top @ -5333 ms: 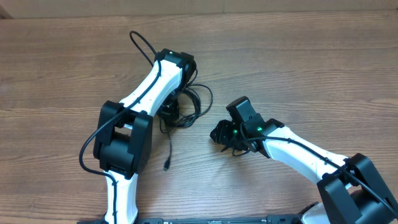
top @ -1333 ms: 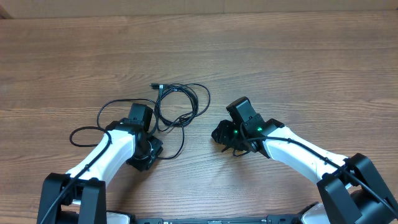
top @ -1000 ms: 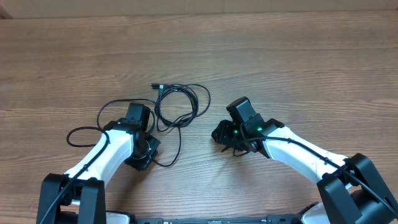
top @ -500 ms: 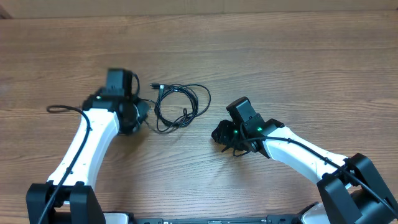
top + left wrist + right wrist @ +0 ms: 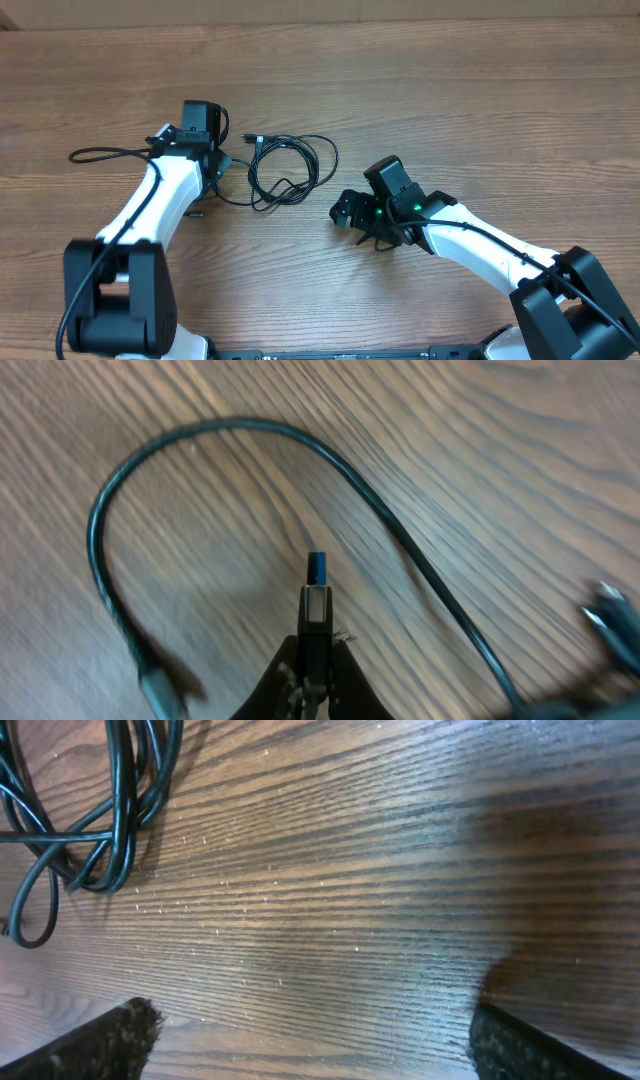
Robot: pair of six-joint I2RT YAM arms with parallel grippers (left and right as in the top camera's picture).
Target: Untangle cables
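left claw [image 5: 316, 648] clamped on plug [image 5: 316, 592] | right claw [image 5: 315, 1028] spread, empty | risk: coil [image 5: 290, 172] dragged and knot tightened if plug is pulled hard

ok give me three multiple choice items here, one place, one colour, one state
1. Where does the coiled cable lie? A) between the left arm and the right arm B) behind the right arm C) off the table
2. What colour is the tip of the plug in the left fingers? A) red B) blue C) yellow
3. How are the right fingers? A) shut on the cable B) shut on a plug C) open, holding nothing
Answers: 1 A, the overhead view shows the coil between both arms; 2 B, the left wrist view shows a blue tip; 3 C, the right wrist view shows them wide apart, nothing between them.
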